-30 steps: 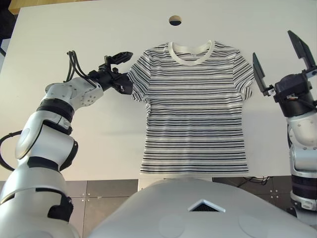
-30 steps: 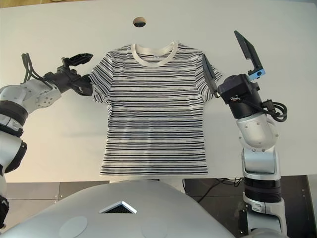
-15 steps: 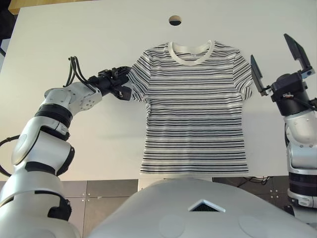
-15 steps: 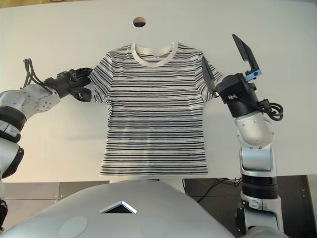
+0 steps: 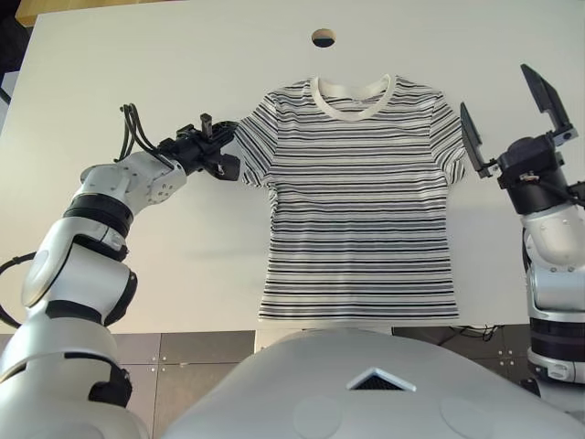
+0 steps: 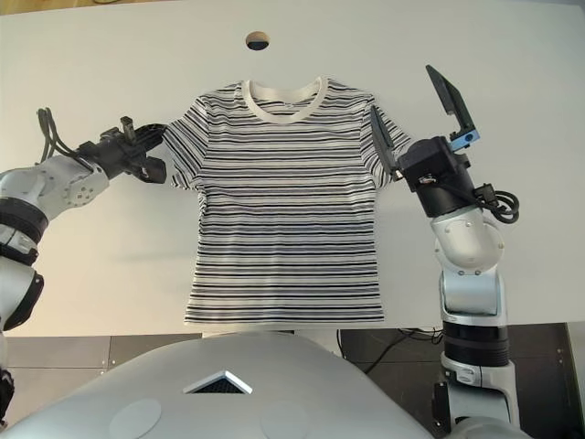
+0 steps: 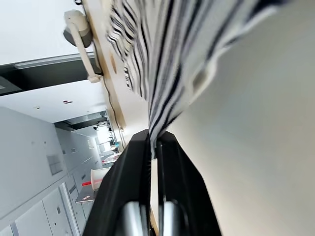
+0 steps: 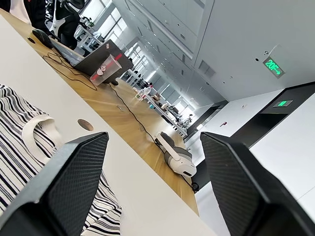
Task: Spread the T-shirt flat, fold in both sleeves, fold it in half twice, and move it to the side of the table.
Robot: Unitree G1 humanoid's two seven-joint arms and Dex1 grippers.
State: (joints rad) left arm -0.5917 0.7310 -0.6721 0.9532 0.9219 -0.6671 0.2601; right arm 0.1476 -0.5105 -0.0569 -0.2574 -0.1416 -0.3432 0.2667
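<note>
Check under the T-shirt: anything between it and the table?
T-shirt lies flat on the white table, with bare tabletop round its edges and no visible bulge. The left gripper pinches one sleeve's hem. Whatever is directly beneath the fabric is covered.

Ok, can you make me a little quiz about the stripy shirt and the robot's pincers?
1. True or false: the T-shirt on the table already has both sleeves folded in.
2. Fill the gap: the right pincer sits beside one sleeve with its fingers wide ____.
3. Which one is shut on the edge of a sleeve? A) the left pincer B) the right pincer C) both

Key: 1 false, the T-shirt lies flat with both sleeves out. 2 open. 3 A.
</note>
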